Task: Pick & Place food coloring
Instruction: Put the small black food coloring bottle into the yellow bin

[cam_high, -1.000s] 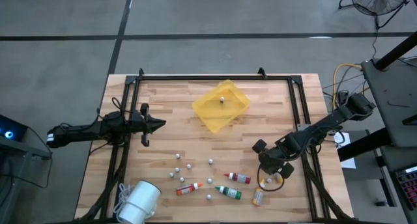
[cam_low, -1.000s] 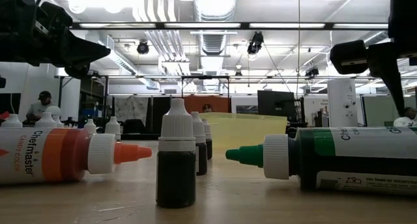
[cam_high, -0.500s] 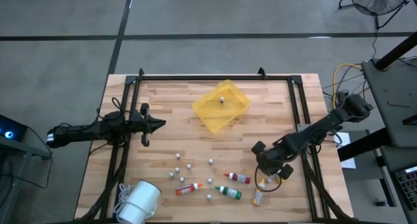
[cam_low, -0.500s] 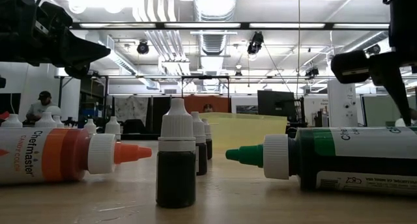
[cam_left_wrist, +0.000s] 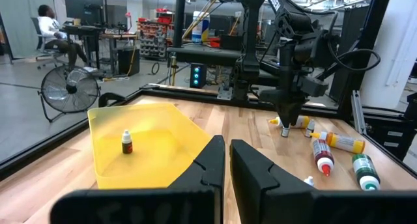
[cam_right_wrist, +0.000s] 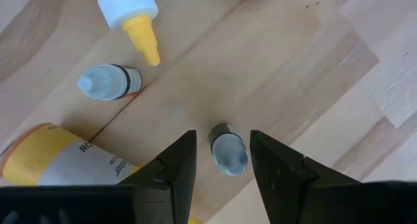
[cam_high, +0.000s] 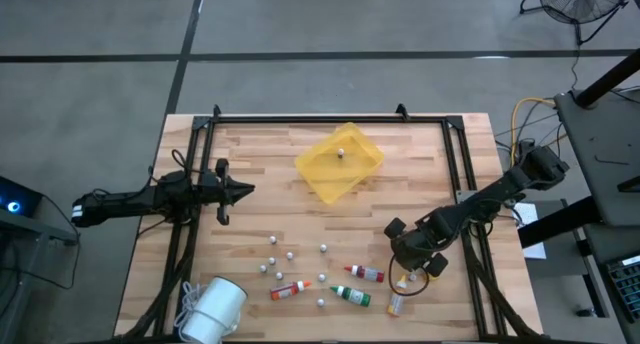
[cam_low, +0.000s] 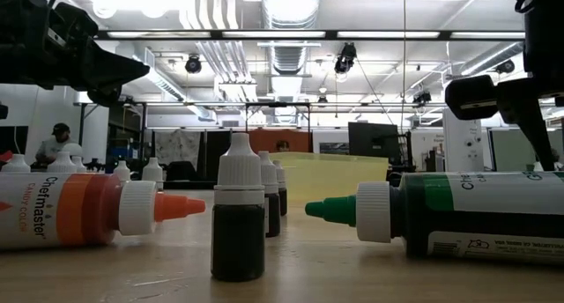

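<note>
Food coloring bottles (cam_high: pixel 358 296) mostly lay on the tabletop (cam_high: pixel 260 224) (one small bottle (cam_high: pixel 341 153) already stood in the yellow tray (cam_high: pixel 325 179)), while the right tool (cam_right_wrist: pixel 221 160), open and empty, straddled a small bottle (cam_right_wrist: pixel 228 149) and the left tool (cam_high: pixel 243 191) waited shut.

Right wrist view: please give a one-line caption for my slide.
Open right claw poised directly over a small upright bottle, with a yellow-capped bottle lying nearby on the table.
</note>
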Action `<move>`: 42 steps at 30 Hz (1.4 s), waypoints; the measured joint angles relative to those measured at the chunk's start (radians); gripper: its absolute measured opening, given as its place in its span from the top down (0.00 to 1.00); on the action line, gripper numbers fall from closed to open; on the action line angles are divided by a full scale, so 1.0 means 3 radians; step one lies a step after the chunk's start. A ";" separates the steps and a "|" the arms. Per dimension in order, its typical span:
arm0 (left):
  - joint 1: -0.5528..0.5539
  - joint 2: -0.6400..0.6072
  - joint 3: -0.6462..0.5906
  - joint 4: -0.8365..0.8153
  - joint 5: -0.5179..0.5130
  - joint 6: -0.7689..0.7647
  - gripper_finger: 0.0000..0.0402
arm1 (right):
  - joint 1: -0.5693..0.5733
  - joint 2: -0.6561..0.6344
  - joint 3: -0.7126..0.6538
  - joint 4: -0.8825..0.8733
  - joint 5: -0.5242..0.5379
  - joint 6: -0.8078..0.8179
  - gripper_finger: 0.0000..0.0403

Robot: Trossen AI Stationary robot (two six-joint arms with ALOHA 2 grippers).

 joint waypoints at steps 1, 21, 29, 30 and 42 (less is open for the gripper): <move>0.0000 0.0000 0.0000 0.0000 0.0000 0.0000 1.00 | 0.0000 0.0000 0.0000 -0.0004 0.0000 0.0001 0.67; 0.0003 0.0000 0.0000 -0.0001 0.0000 0.0000 1.00 | 0.0001 -0.0004 -0.0024 0.0019 -0.0001 -0.0009 0.89; 0.0001 0.0000 0.0000 -0.0001 0.0000 0.0000 1.00 | -0.0065 -0.0084 0.0144 -0.0092 0.0000 0.0045 0.87; 0.0001 0.0001 0.0000 0.0000 0.0000 0.0000 1.00 | -0.0092 -0.0102 0.0195 -0.0159 0.0000 0.0057 0.87; -0.0001 0.0001 0.0000 -0.0001 0.0000 0.0000 1.00 | -0.0371 -0.0245 0.1125 -0.1141 0.0006 0.0002 0.88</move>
